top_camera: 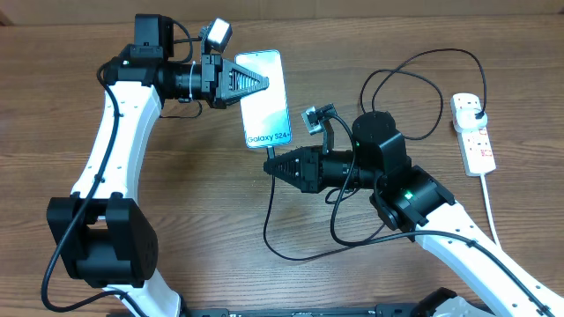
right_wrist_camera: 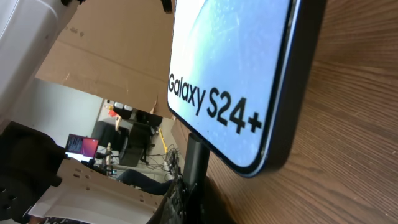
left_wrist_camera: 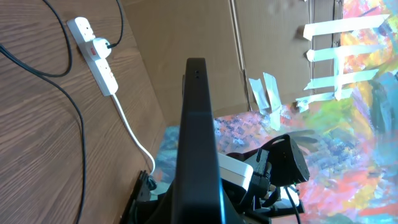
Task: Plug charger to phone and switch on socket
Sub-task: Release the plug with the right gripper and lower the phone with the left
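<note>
Overhead looks straight down on the whole table point(top_camera: 70, 53); left wrist sights close along the edge of the phone point(left_wrist_camera: 198, 124) toward the far socket point(left_wrist_camera: 93, 53); right wrist sits well above the table, almost against the same phone.

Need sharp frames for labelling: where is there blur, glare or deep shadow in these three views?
Overhead: even light, sharp, the phone screen bright but readable. Left wrist: the phone's edge is a dark, soft slab close up; the power strip is crisp. Right wrist: screen text sharp, the charger tip dark and blurred.
</note>
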{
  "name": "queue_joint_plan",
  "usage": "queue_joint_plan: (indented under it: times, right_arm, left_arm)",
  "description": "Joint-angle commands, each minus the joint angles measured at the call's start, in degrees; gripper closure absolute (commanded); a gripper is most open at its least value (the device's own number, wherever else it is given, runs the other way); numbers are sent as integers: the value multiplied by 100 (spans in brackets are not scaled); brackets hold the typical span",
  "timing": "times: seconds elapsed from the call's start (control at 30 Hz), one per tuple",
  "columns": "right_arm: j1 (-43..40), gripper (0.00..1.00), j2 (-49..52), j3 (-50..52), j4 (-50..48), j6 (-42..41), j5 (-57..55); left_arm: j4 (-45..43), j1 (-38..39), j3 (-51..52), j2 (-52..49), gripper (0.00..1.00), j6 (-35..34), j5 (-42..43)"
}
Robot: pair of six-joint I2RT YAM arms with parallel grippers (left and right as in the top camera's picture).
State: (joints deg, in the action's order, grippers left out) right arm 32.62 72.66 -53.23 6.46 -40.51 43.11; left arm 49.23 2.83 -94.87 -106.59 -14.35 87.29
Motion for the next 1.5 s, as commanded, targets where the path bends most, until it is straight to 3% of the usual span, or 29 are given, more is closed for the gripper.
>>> queue_joint_plan:
  times: [0.0, 0.27, 0.47, 0.7, 0.87, 1.1, 1.27, 1.47]
  right_arm:
    - [-249, 96, -20, -72, -170, -17, -555]
    - [-249, 96, -20, -72, -166, -17, -551]
    - [-249, 81, -20, -72, -116, -17, -525]
    - [-249, 75, -20, -72, -50, -15, -442]
    - [-249, 64, -20, -72, 9, 0, -442]
    - [-249, 34, -20, -72, 42, 0, -448]
    - [-249, 31, -20, -72, 199, 0, -544]
    - [-243, 31, -20, -72, 767, 2, -872]
  left_arm:
    - [138, 140, -37, -4, 96, 258, 337]
    - [151, 136, -37, -4, 96, 247, 334]
    - [146, 120, -37, -4, 96, 227, 334]
    - [94, 66, -37, -4, 96, 234, 114]
    - [144, 4, -37, -4, 96, 236, -603]
    - [662, 9, -37, -4, 96, 306, -2358]
    - [1036, 20, -37, -50, 96, 590, -3438]
    - [1357, 20, -37, -476, 96, 1003, -3536]
